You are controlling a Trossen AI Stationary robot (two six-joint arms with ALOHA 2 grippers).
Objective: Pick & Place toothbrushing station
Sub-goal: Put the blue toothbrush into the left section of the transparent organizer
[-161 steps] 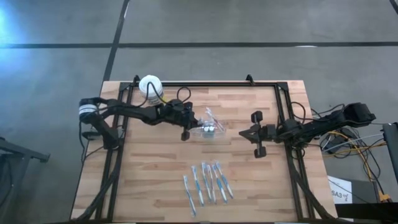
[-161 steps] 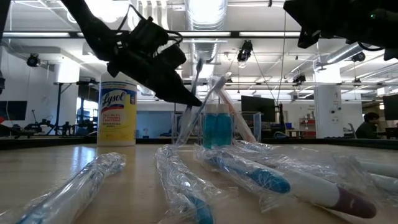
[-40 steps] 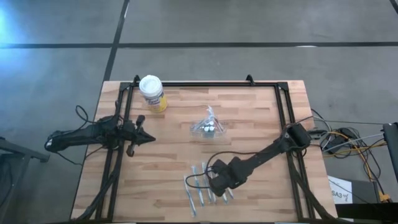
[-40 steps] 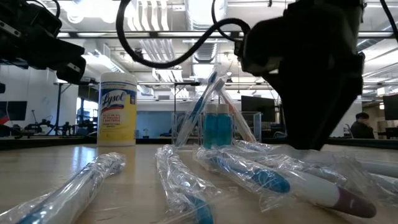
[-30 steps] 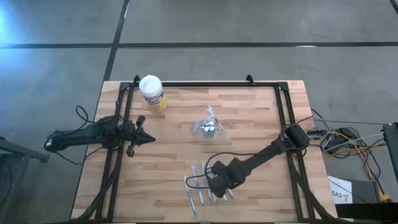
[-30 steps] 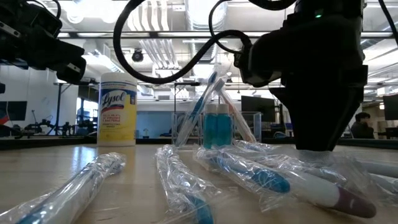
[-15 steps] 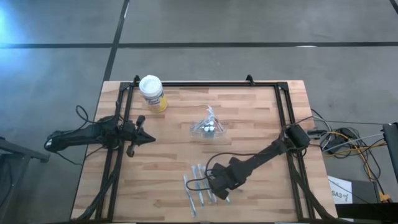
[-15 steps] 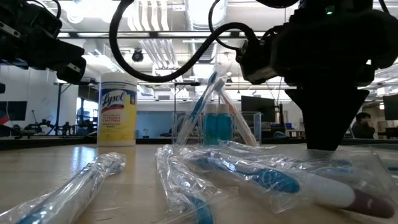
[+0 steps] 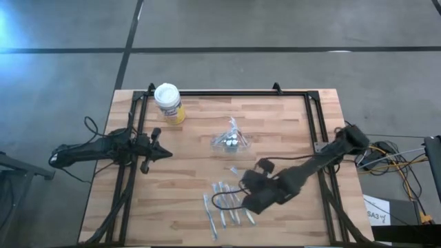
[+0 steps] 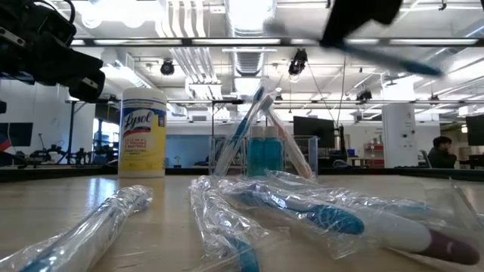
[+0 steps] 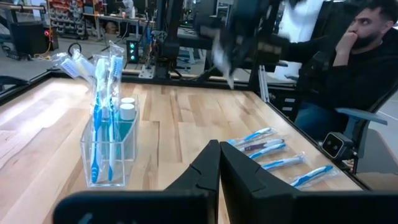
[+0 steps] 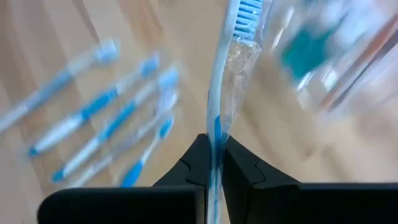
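Observation:
The toothbrushing station (image 9: 231, 140) is a clear holder with blue and white toothbrushes, standing upright at the table's middle; it also shows in the left wrist view (image 11: 109, 140). Several wrapped toothbrushes (image 9: 226, 203) lie near the front edge. My right gripper (image 12: 213, 152) is raised above them, shut on one wrapped toothbrush (image 12: 227, 68). In the low view the right gripper (image 10: 355, 21) is a blur near the top. My left gripper (image 9: 162, 153) waits shut at the table's left edge. My right gripper pinches the wrapped toothbrush by its handle (image 12: 216, 127) between its two fingers, through the clear wrapper. The brush runs out ahead of the fingers, its blue bristle head (image 12: 244, 12) farthest from them. It is lifted clear of the table.
A yellow canister with a white lid (image 9: 168, 102) stands at the far left of the table. A black frame rail (image 9: 227, 91) runs along the table's far and side edges. A person (image 11: 348, 68) sits beyond the table's right side.
My right gripper has shut on one wrapped toothbrush in the row near the front edge. It has then risen quickly with it, rolling its wrist and drifting toward the table's right. The taken brush is now clear of the table. The wrapped brushes left behind were nudged.

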